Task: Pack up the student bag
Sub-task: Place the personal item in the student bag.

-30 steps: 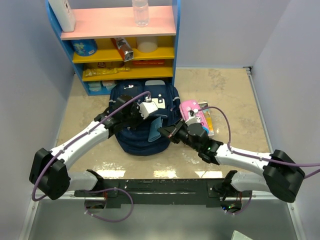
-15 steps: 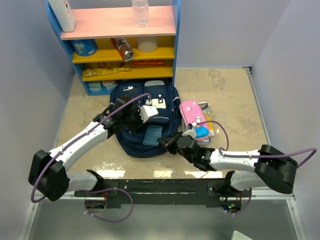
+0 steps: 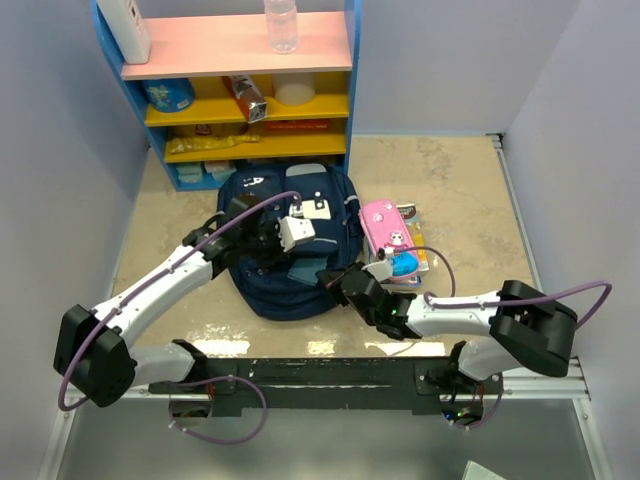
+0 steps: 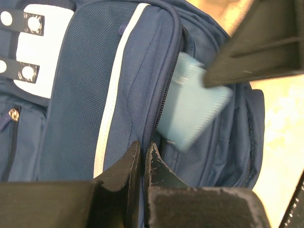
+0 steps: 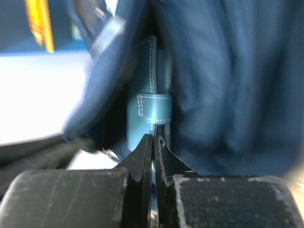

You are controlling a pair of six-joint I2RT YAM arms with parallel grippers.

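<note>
The student bag [image 3: 285, 295], navy with pale stripes, lies flat in the middle of the table. A light blue booklet [image 3: 300, 270] sticks partly out of its open zip pocket. My left gripper [image 3: 280, 258] is shut on the pocket's fabric edge [image 4: 156, 95], just beside the booklet [image 4: 192, 107]. My right gripper [image 3: 328, 277] comes in from the right and is shut on the booklet's thin edge. In the right wrist view the booklet's stitched strap [image 5: 147, 107] shows just past my gripper [image 5: 153, 140], between dark folds of the bag [image 5: 223, 85].
A blue shelf unit [image 3: 250, 100] with a pink top and yellow boards stands behind the bag, a bottle [image 3: 281, 25] on top. A pink pencil case [image 3: 385, 230] lies on a flat packet [image 3: 412, 262] right of the bag. Walls close in left and right.
The right arm has folded in towards the bag and pushed the booklet deeper into the pocket, so less of it shows. The left gripper has kept its hold on the pocket edge.
</note>
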